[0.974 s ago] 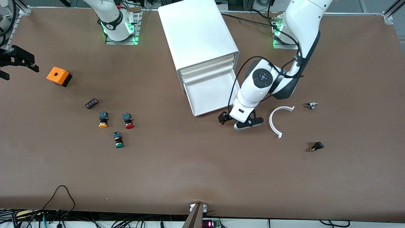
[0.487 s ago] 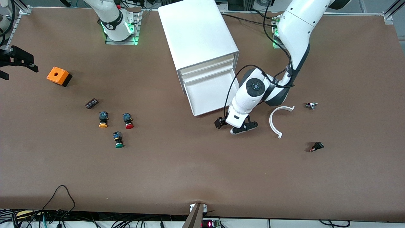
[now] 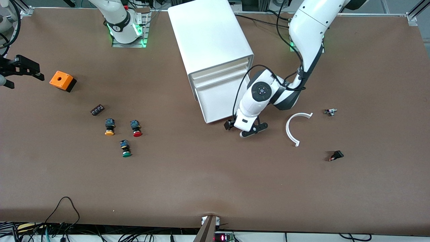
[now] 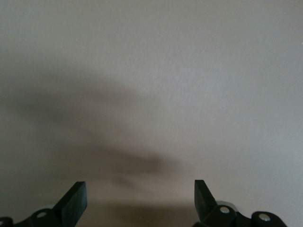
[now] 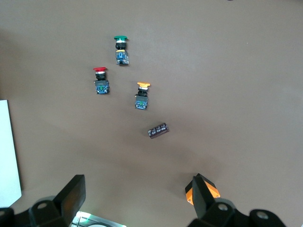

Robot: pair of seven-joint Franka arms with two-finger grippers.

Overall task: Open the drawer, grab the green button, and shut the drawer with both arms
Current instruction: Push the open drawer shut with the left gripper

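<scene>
The wide white plastic drawer [image 3: 221, 97] stands pulled out of the white boxy cabinet [image 3: 210, 37]. The left gripper [image 3: 235, 129] hovers at its front corner, fingers apart. The green-capped push button [image 3: 126, 148] lies on bare brown bench [image 3: 201, 174], near the red-capped button [image 3: 136, 128]. The right gripper [image 3: 20, 69], fingers apart, waits above the orange box [image 3: 62, 81].

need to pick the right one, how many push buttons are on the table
3, clustered toward the right arm's end: the yellow button and the red button side by side, the green button nearer the front camera than both. The open drawer looks empty.
</scene>
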